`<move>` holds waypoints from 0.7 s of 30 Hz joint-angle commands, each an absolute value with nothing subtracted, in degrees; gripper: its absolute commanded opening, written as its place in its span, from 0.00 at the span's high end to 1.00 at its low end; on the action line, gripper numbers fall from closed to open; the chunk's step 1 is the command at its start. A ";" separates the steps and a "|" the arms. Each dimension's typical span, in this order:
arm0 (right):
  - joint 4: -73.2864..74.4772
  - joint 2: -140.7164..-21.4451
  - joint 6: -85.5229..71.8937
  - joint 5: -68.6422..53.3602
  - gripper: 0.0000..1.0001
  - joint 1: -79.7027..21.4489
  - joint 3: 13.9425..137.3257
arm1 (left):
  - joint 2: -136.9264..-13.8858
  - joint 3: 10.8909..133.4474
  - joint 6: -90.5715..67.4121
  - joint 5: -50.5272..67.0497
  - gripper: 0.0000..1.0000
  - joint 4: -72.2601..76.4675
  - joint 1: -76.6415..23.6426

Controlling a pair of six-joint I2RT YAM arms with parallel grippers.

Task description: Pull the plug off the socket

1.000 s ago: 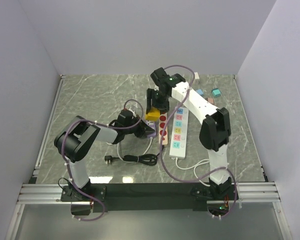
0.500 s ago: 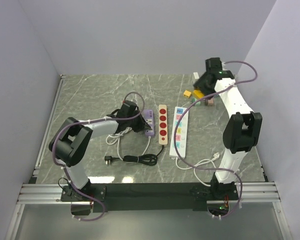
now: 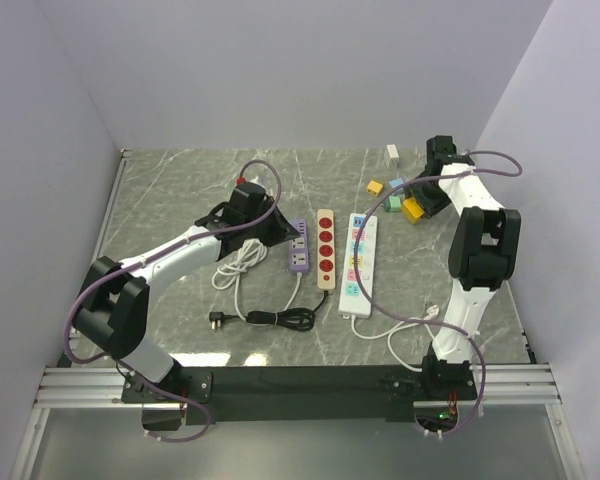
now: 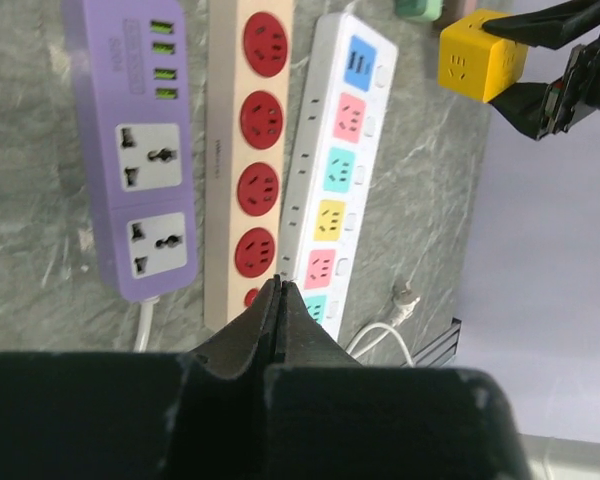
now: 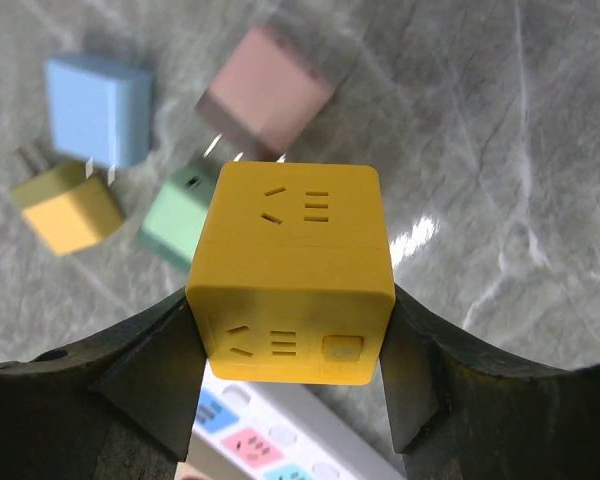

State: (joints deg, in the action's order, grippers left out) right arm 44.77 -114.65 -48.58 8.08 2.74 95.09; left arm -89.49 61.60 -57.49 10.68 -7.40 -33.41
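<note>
Yellow cube plug [image 5: 292,262] is clamped between the fingers of the right claw [image 5: 292,320]. It is held clear of every socket, above the counter [image 3: 180,180] at the far right. Socket slots are seen on two of its faces; no writing is seen on it. Blue [image 5: 98,108], pink [image 5: 265,95], green [image 5: 178,222] and orange-yellow [image 5: 68,208] cube adapters are seen blurred beneath it. Left claw [image 4: 280,300] is pressed together with nothing held, over the strips. Purple power strip [image 4: 145,150], beige strip with red sockets [image 4: 255,150] and white strip with coloured sockets [image 4: 340,170] are laid side by side. Small print on the purple and beige strips cannot be read. A black cable [image 3: 275,318] is coiled near the strips.
</note>
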 commanded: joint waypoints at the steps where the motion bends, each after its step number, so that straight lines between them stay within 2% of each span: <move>1: 40.53 -117.06 -49.92 6.25 1.00 4.65 96.15 | -88.51 60.91 -56.95 9.93 1.00 -8.88 -33.57; 11: 35.51 -124.71 -51.06 0.27 1.00 6.85 103.87 | -87.80 60.65 -57.30 8.26 1.00 -11.16 -33.31; 12: 35.42 -125.50 -51.15 0.26 0.96 6.86 105.02 | -87.54 60.38 -57.48 8.17 1.00 -11.08 -33.40; 15: 35.16 -128.75 -51.33 -2.46 0.70 7.03 109.06 | -87.36 59.77 -57.83 8.09 1.00 -10.73 -33.31; 16: 35.16 -130.24 -51.33 -3.24 0.57 7.21 110.90 | -87.45 59.77 -58.01 8.00 1.00 -10.98 -33.31; 18: 35.59 -131.39 -51.33 -5.71 0.45 7.29 112.84 | -87.54 59.77 -58.01 8.09 1.00 -11.34 -33.31; 19: 35.86 -132.01 -51.15 -6.32 0.35 7.29 114.24 | -87.63 59.68 -58.01 8.09 1.00 -11.25 -33.22; 21: 36.30 -131.58 -50.72 -6.85 0.25 7.30 114.35 | -87.45 59.59 -58.10 8.09 1.00 -11.16 -33.22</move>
State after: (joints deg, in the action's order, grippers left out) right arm 36.51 -131.26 -50.72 -4.32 6.98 112.09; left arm -89.49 60.10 -57.91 8.95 -11.86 -33.39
